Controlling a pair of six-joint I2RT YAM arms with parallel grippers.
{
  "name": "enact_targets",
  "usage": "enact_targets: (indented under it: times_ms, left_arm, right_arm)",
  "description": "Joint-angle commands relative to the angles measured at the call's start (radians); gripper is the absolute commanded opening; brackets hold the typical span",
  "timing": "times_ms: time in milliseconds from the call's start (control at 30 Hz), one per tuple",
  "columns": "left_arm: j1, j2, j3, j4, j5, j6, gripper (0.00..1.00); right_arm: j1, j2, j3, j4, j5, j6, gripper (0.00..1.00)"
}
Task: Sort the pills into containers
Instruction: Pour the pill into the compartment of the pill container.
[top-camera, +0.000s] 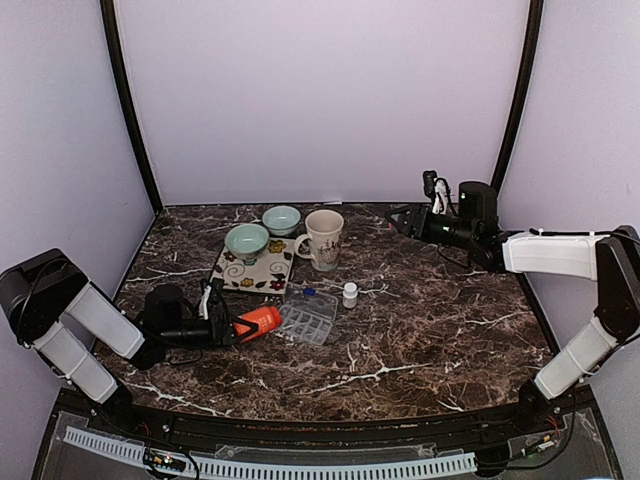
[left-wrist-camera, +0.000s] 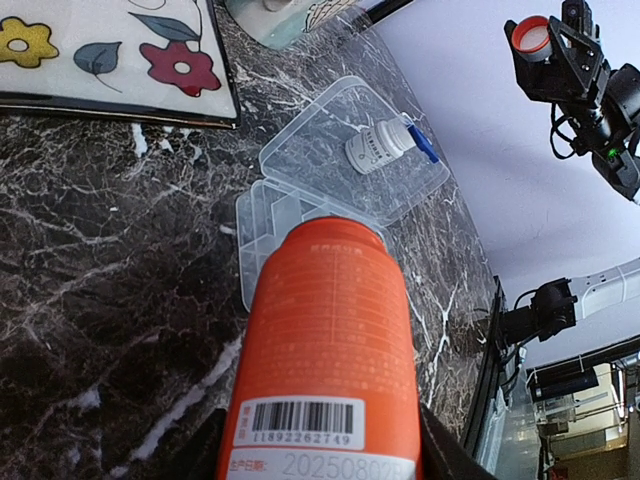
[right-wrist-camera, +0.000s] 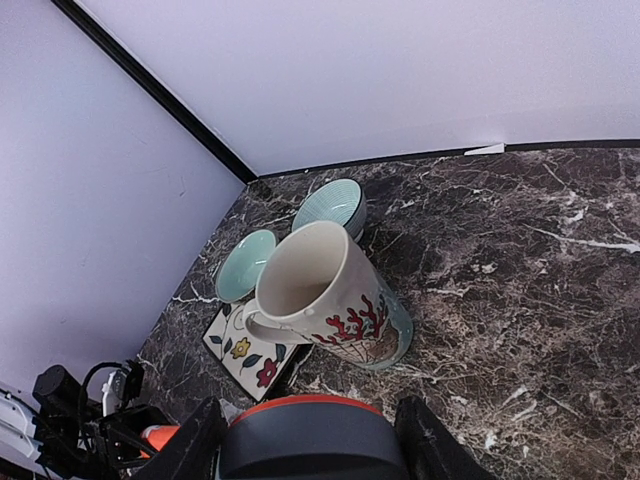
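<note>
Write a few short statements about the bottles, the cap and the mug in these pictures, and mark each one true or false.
1. The left fingers hold an orange bottle. True.
2. The cap is on the orange bottle. False: it is between the right fingers, far from the bottle.
3. The mug lies on its side. False: it stands upright.
4. A small white bottle stands beside the clear box. True.
</note>
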Motion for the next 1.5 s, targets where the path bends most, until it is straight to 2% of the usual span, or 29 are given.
enact_targets:
  times_ms: [0,1467]
  left_arm:
    - [-0.007,-0.033,0.02,-0.001,-0.011,0.022,0.07]
    - [-0.03,-0.107,0.094,-0.222,-0.057,0.106,0.07]
  right_arm:
    - [-0.007,0.008,0.02,0.042,-0.013,-0.001,0.44]
    - [-0.01,0.021,0.008,0.066,-0.022,0.013,0.44]
